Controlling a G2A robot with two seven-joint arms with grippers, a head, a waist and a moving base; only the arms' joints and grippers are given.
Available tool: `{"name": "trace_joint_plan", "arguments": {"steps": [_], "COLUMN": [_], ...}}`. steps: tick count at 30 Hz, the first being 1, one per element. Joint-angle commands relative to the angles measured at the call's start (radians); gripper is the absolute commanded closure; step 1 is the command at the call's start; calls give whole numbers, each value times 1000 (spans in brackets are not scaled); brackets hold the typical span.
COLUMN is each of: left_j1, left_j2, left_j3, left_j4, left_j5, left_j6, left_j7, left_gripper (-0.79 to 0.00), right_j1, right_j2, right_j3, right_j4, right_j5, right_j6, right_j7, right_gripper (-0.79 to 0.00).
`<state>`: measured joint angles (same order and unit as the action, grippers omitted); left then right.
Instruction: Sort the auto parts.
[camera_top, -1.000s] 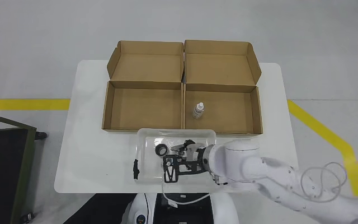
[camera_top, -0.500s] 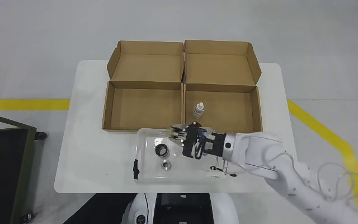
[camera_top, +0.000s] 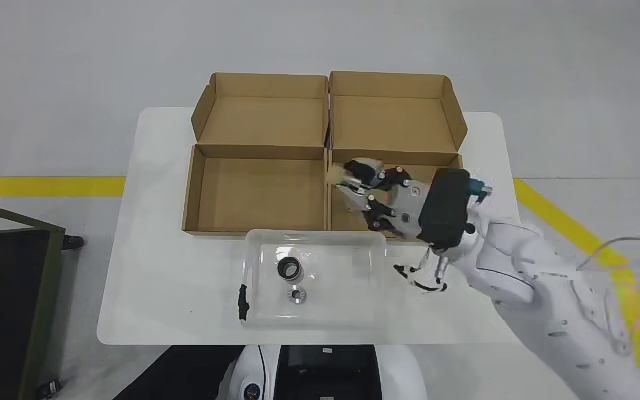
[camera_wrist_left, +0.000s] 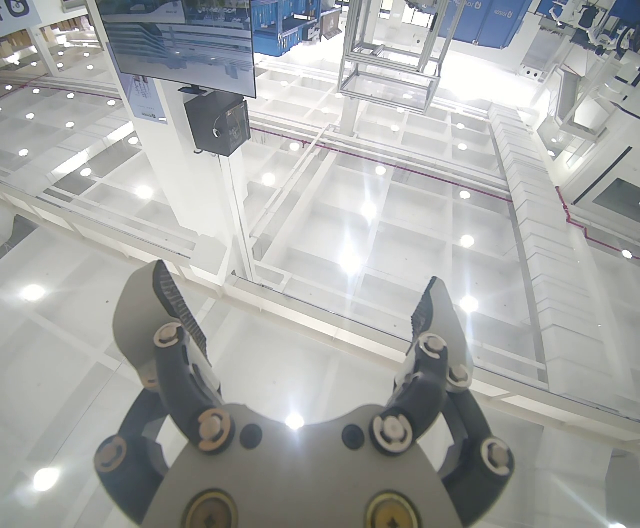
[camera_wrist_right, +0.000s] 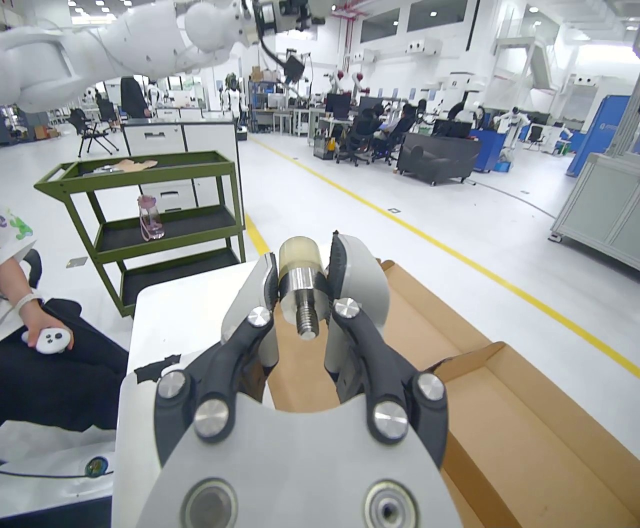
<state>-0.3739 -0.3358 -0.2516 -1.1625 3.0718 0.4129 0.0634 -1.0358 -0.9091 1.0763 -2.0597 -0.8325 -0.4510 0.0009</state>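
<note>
On the table (camera_top: 150, 200) before me, 2 boxes stand side by side at the far side, touching: the left box (camera_top: 255, 195) and the right box (camera_top: 440, 200). The tray (camera_top: 340, 300) sits just in front of them, nearer me. In its left half lie 2 parts, a ring (camera_top: 290, 268) behind a small nut (camera_top: 298, 294). A clip (camera_top: 241, 301) lies on the table against the tray's left wall. My right gripper (camera_top: 355, 180) hangs over the right box's near left corner, a threaded stud (camera_wrist_right: 299, 280) between its fingers.

Right arm (camera_top: 520, 265) stretched forward from robot's right side, angled inward toward middle. Dark wrist (camera_top: 445, 205) just behind gripper. Right gripper (camera_wrist_right: 302, 272) held roughly level, pointing left across front of body, fingers (camera_wrist_right: 350, 280) clamped on small threaded stud (camera_wrist_right: 299, 295), threaded end toward wrist. Left gripper (camera_wrist_left: 295, 300) aimed steeply upward, toothed fingers (camera_wrist_left: 172, 305) spread wide apart.
</note>
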Motion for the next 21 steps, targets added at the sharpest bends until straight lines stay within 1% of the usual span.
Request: {"name": "trace_joint_plan", "arguments": {"steps": [1,6,12,16,21], "left_j1": [0,0,0,0,0], "left_j2": [0,0,0,0,0], "left_j3": [0,0,0,0,0], "left_j4": [0,0,0,0,0], "left_j5": [0,0,0,0,0], "left_j6": [0,0,0,0,0], "left_j7": [0,0,0,0,0], "left_gripper": [-785,-785,-785,-785,-785], "right_j1": [5,-3,1,10,9], "right_j2": [-1,-6,-16,-25,-34], "right_j3": [27,88,142,169,195], "right_j4": [-16,-47,-50,-39,-37], "right_j5": [-32,-11,39,16,-2], "right_j6": [17,36,24,62,90], "right_j7": [-16,-92,-202,-282,-329], "right_gripper": [0,0,0,0,0]}}
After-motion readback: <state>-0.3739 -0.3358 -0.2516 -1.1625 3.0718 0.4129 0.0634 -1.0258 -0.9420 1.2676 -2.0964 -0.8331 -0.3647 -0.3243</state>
